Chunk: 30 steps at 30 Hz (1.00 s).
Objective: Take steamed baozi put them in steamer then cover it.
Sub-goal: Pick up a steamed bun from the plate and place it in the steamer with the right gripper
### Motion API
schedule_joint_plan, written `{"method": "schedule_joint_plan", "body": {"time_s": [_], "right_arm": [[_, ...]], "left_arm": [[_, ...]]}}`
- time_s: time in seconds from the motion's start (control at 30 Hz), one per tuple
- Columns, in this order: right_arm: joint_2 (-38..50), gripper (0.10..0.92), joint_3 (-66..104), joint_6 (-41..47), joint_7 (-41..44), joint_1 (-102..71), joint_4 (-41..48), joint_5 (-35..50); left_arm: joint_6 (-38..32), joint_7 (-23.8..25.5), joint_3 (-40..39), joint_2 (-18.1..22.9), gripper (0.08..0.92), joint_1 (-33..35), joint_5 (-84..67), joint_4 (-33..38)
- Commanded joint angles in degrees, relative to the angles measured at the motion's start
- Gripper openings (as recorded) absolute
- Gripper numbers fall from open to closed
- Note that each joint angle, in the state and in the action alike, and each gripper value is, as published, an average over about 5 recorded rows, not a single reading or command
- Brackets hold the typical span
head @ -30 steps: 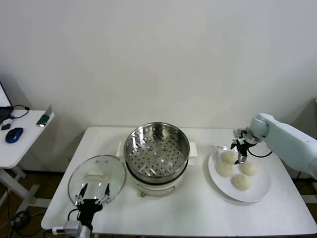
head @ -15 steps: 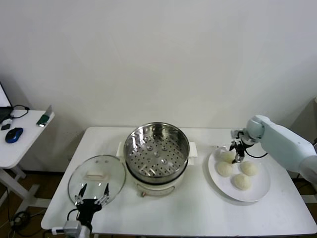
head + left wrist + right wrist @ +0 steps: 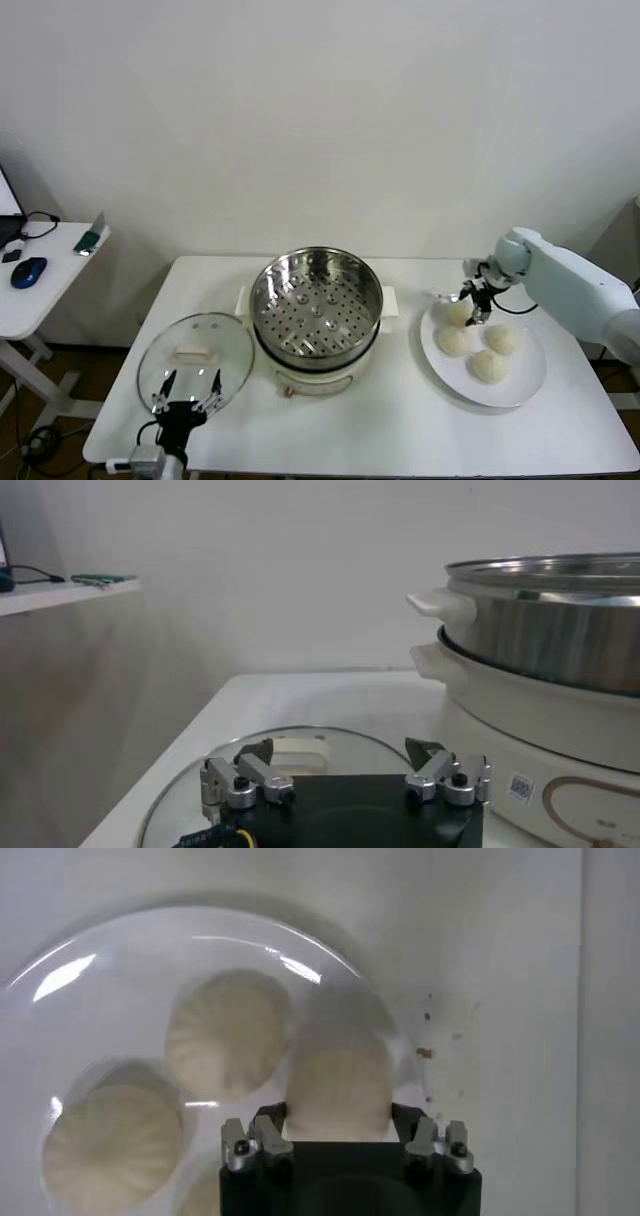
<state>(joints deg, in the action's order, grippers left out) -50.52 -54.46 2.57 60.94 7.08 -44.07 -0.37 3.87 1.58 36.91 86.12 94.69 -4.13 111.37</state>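
Observation:
My right gripper [image 3: 470,306] is shut on one baozi [image 3: 338,1088], which fills the gap between its fingers at the far-left rim of the white plate [image 3: 528,382]. Three more baozi [image 3: 488,367] lie on that plate. The steamer [image 3: 316,305] stands open at the table's middle, its perforated tray bare. The glass cover [image 3: 195,350] lies flat on the table left of the steamer. My left gripper [image 3: 187,388] hovers open at the cover's front edge, its fingers [image 3: 250,770] apart with nothing between them and the cover's cream handle [image 3: 300,752] beyond them.
A side table [image 3: 40,290] with a blue mouse and cables stands to the far left. The steamer's cream base has a side handle [image 3: 440,605] facing the cover. The table's front edge runs just behind my left gripper.
My right gripper has closed on the baozi and shifted slightly left with it. The left arm has not moved.

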Motion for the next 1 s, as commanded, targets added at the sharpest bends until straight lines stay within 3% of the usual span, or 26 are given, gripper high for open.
{"method": "schedule_joint_plan", "body": {"time_s": [0.03,0.37,0.7,0.83,1.0], "right_arm": [[1.13,0.704,-4.99,-1.68,0.43,6.3,-4.26,2.6],[2.21,0.704,-27.18,-11.31,2.37,37.1,-23.83,12.02],[-6.62,0.719,-30.63,-20.87,1.47,48.3,-42.91,9.71],[-12.26,0.721,-30.5,-22.32,-0.21,45.53,-43.55,7.58],[-18.6,0.721,-29.96,-24.46,-1.88,40.16,-38.02,2.49]], "left_arm": [[-0.02,0.01,-0.01,-0.04,0.823,0.05,0.04,0.08],[-0.09,-0.07,-0.08,-0.37,0.823,0.33,0.1,0.5],[-0.17,-0.1,-0.27,-0.8,0.823,0.19,0.07,0.58],[-0.31,-0.14,-0.24,-0.74,0.823,-0.05,0.09,0.47],[-0.4,-0.24,0.18,-0.61,0.823,-0.21,0.03,0.84]]}}
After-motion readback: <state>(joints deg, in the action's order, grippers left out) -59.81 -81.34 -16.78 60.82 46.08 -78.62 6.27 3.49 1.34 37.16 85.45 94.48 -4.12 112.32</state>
